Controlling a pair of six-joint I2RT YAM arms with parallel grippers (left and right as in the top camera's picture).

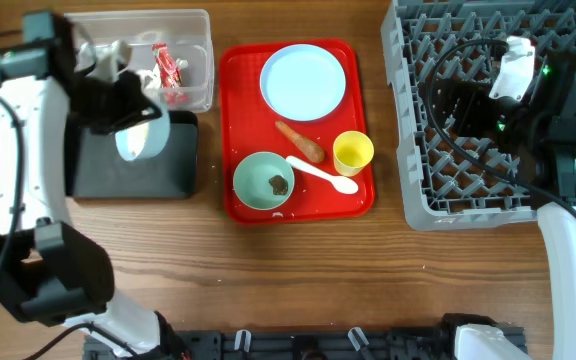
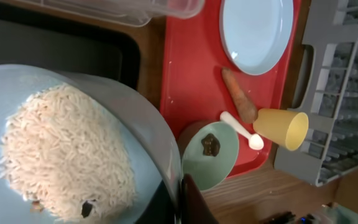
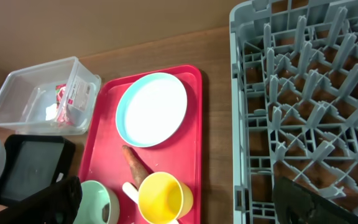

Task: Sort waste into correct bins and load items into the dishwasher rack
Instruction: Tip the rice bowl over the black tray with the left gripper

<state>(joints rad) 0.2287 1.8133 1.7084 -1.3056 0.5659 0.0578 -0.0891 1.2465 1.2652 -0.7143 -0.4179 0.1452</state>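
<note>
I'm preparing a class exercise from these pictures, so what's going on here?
The left tool is shut on the rim of a pale blue bowl of rice, held above the black tray. The right tool hangs open over the grey rack. On the red tray sit a plate, yellow cup, spoon, carrot and green bowl.

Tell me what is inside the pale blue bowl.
Loose white rice lies in the pale blue bowl, with a dark speck at its lower edge. Anything beneath the rice is covered.
</note>
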